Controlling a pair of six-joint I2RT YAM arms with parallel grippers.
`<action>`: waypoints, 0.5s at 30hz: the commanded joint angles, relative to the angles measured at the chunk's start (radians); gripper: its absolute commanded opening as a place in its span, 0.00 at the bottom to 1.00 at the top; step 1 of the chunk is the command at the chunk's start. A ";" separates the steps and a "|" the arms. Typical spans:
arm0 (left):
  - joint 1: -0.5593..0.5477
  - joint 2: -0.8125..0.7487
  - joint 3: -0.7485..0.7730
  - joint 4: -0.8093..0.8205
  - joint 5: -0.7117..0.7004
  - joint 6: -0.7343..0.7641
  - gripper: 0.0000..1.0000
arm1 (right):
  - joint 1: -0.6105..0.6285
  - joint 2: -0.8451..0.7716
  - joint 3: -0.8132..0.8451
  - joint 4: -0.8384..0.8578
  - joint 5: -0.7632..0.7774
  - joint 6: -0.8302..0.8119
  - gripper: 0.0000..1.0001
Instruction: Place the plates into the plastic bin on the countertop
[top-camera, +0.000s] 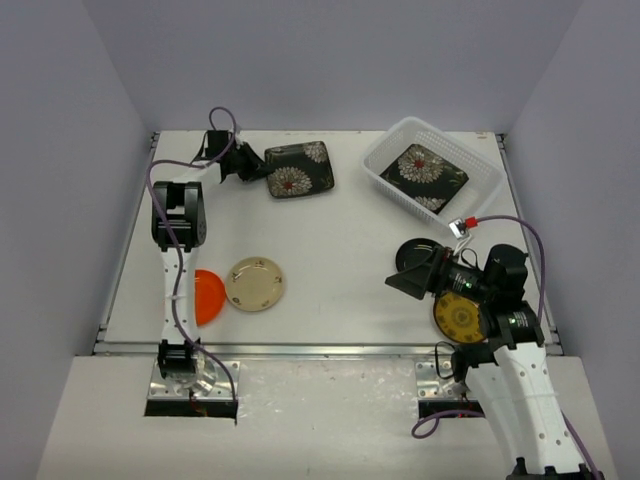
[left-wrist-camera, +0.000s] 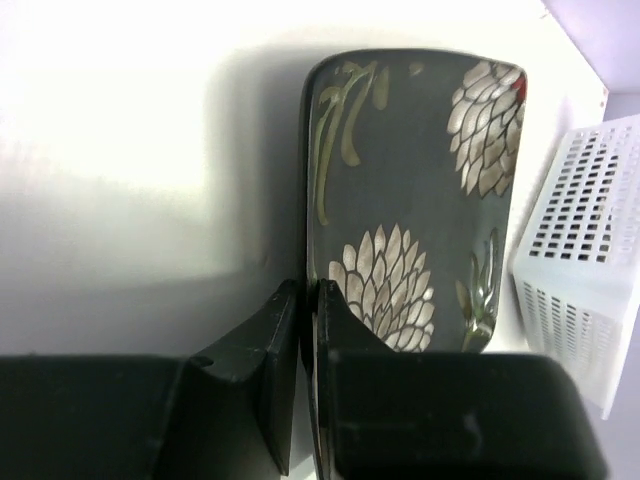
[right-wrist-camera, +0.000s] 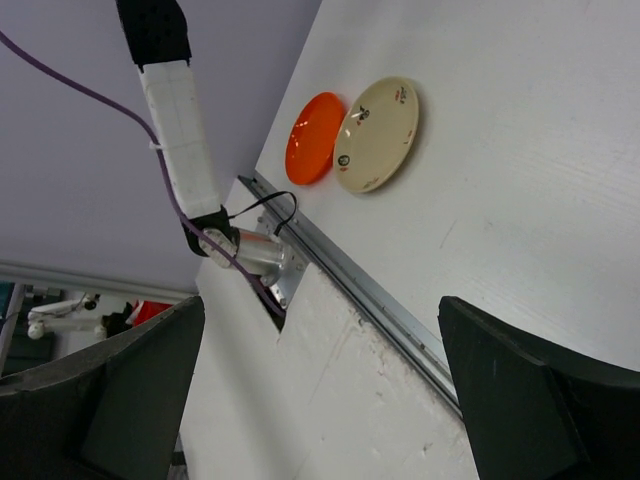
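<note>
Left gripper (top-camera: 246, 166) pinching the rim of a square black floral ceramic plate (top-camera: 298, 170), just left of centre on the white flat countertop (top-camera: 340, 240).
Edge grip likely for lifting toward the white slotted plastic bin (top-camera: 376, 168), far right, which holds the matching plate (top-camera: 424, 170); right gripper (top-camera: 405, 268) spread, empty.

Overhead camera, up behind the arm bases, looks down and forward, far enough off that the whole countertop (top-camera: 330, 240) fits. Left wrist camera hugs the surface: left gripper (left-wrist-camera: 308, 300) bottom centre, square floral plate (left-wrist-camera: 420, 200) just right of centre, plastic bin (left-wrist-camera: 585, 270) at right. Overhead shows both along its top. Right wrist view is rolled, seemingly higher, catching the orange plate (right-wrist-camera: 313, 138) and cream plate (right-wrist-camera: 377, 135) upper centre, which sit at overhead's lower left.
</note>
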 joint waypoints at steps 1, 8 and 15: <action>0.014 -0.236 -0.387 0.105 0.023 -0.040 0.00 | 0.002 0.025 -0.028 0.157 -0.087 0.047 0.99; -0.023 -0.960 -1.149 0.494 -0.037 -0.222 0.00 | 0.005 0.204 0.021 0.268 -0.034 0.032 0.99; -0.067 -1.343 -1.401 0.482 0.019 -0.268 0.00 | 0.032 0.637 0.300 0.077 0.060 -0.206 0.99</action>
